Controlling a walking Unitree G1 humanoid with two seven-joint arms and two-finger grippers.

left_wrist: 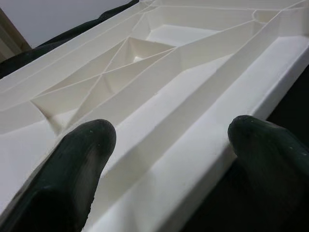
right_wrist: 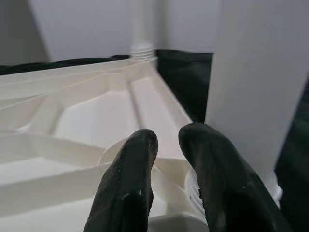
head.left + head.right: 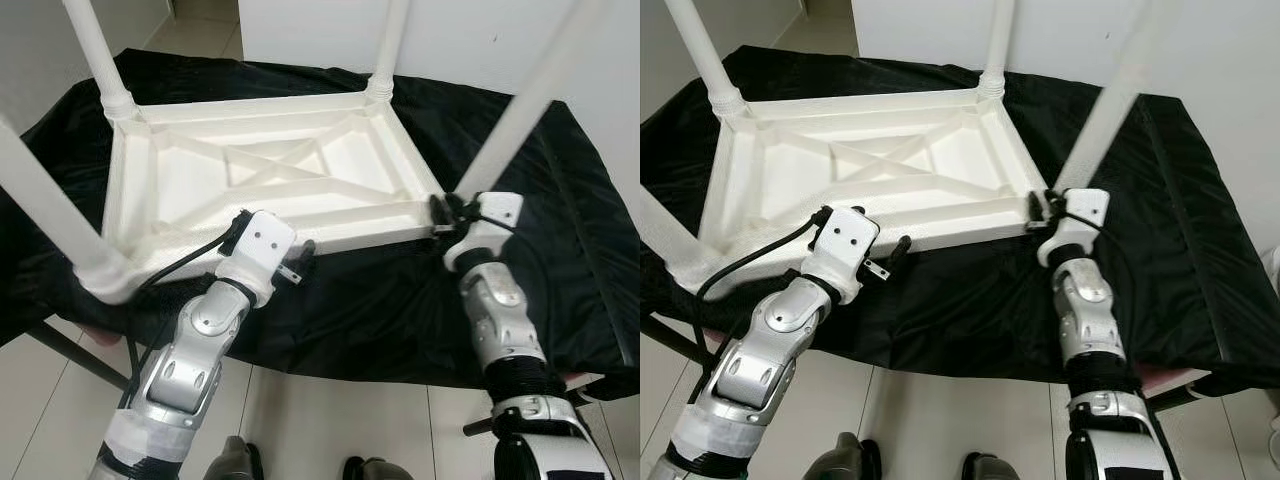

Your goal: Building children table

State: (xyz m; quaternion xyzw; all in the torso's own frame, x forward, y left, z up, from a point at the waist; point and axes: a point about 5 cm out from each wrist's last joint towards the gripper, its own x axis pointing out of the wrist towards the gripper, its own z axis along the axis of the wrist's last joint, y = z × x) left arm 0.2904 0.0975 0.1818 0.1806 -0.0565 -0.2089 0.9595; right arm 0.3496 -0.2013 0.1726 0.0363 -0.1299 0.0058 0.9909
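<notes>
Upturned white plastic children's table lies on a black-draped desk.
Left gripper, jaws spread, straddles its near rim; right gripper, nearly clenched, meets the white leg at 3 o'clock.

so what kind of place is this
Probably a room in a home, used as an assembly spot: pale tiled floor and plain white wall, with a white plastic children's table lying upside down on a surface draped in black cloth, legs pointing up.

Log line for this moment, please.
tabletop upside down on cloth | left gripper open at near edge | right gripper at leg base
</notes>
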